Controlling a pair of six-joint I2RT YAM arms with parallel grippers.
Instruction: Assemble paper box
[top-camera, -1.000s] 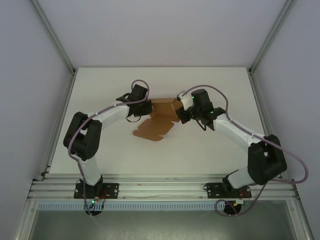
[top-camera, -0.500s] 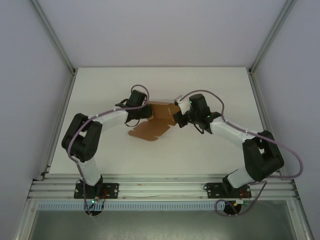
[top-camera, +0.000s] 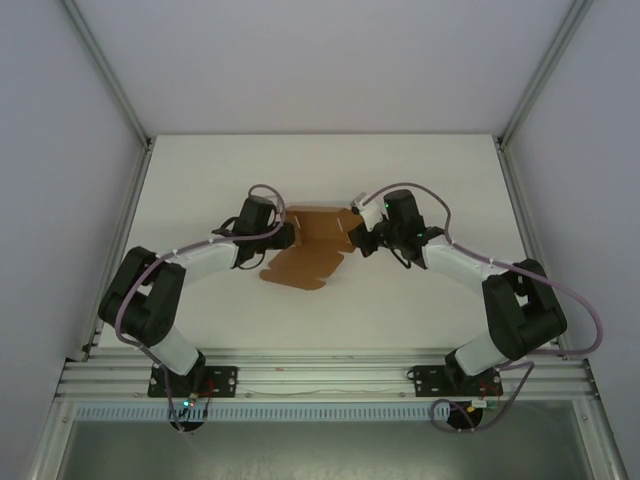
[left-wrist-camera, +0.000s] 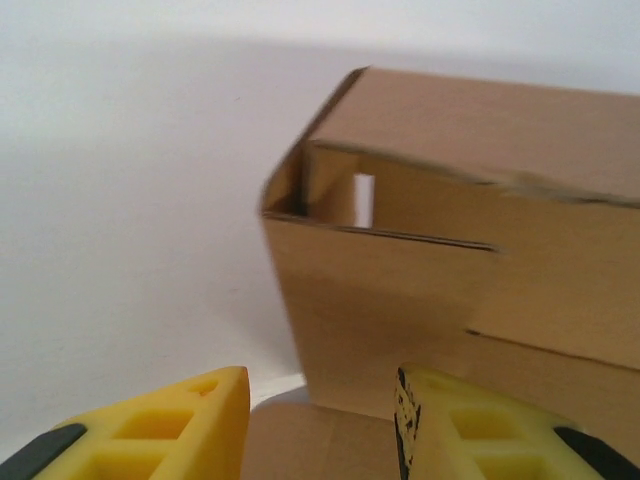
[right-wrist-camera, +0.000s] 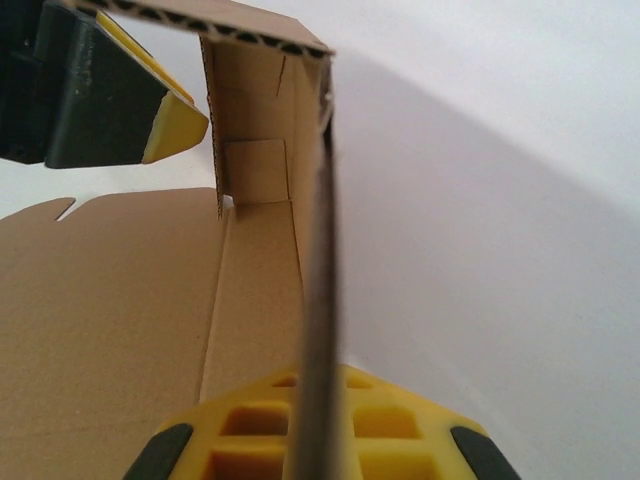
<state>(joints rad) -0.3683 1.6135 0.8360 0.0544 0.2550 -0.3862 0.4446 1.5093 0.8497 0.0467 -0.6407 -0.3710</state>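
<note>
Before me lay a plain white table (top-camera: 200, 300), matte and evenly lit. Pale walls (top-camera: 320, 60) closed it in on three sides. A left post (top-camera: 105, 65) and a right post (top-camera: 540, 70), both metal, slanted up from its far corners. A slotted metal rail (top-camera: 320, 375) ran along its near edge.

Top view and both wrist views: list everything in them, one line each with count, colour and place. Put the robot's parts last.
box: one, brown cardboard, mid-table between the two pincers; far part folded upright, one flap lying flat toward the near edge.
table: one, white, under the box and both arms.
walls: pale grey-white panels, behind and to both sides of the table.
rail: one, silver metal, along the near edge, carrying the arm bases.
arms: two, white and black, reaching in from the near edge toward the box.
left pincer: one, yellow fingers, open, at the box's left end.
right pincer: one, yellow fingers, shut on the box's upright right wall.
</note>
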